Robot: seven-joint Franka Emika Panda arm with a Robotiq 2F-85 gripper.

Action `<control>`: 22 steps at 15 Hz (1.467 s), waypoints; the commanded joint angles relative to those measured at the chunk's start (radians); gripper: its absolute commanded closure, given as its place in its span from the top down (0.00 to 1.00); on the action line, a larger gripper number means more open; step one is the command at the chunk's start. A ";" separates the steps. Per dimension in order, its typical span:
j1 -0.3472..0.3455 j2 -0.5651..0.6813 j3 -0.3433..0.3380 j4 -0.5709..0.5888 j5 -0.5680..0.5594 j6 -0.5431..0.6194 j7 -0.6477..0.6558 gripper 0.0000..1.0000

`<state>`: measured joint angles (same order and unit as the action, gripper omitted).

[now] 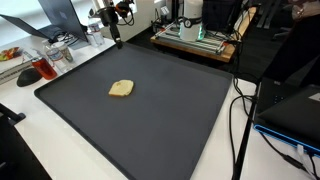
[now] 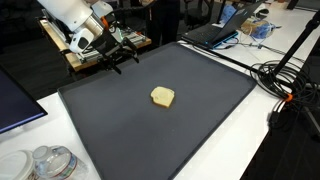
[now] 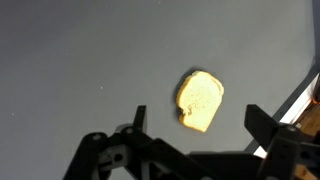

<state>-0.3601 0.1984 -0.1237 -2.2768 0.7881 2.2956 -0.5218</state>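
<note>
A pale yellow slice of bread (image 1: pixel 121 89) lies flat near the middle of a dark grey mat (image 1: pixel 170 120); it also shows in the exterior view (image 2: pixel 163 96) and in the wrist view (image 3: pixel 200 100). My gripper (image 1: pixel 117 40) hangs above the mat's far edge, well away from the bread, and it also shows in the exterior view (image 2: pixel 118 64). In the wrist view the two black fingers (image 3: pixel 198 122) stand wide apart with nothing between them. The gripper is open and empty.
The mat (image 2: pixel 120 130) lies on a white table. A red can (image 1: pixel 45 70) and clear containers (image 2: pixel 50 162) stand off the mat. Black cables (image 2: pixel 285 85) and a laptop (image 2: pixel 215 30) lie beside it. A robot arm's base (image 1: pixel 195 30) stands behind.
</note>
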 commanded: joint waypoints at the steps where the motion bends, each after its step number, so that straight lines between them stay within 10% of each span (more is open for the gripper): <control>1: 0.003 0.119 -0.021 0.137 0.008 -0.086 -0.023 1.00; 22: -0.015 0.536 0.053 0.786 -0.351 -0.316 0.083 1.00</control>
<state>-0.3693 0.6757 -0.0917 -1.5984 0.5007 2.0321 -0.4943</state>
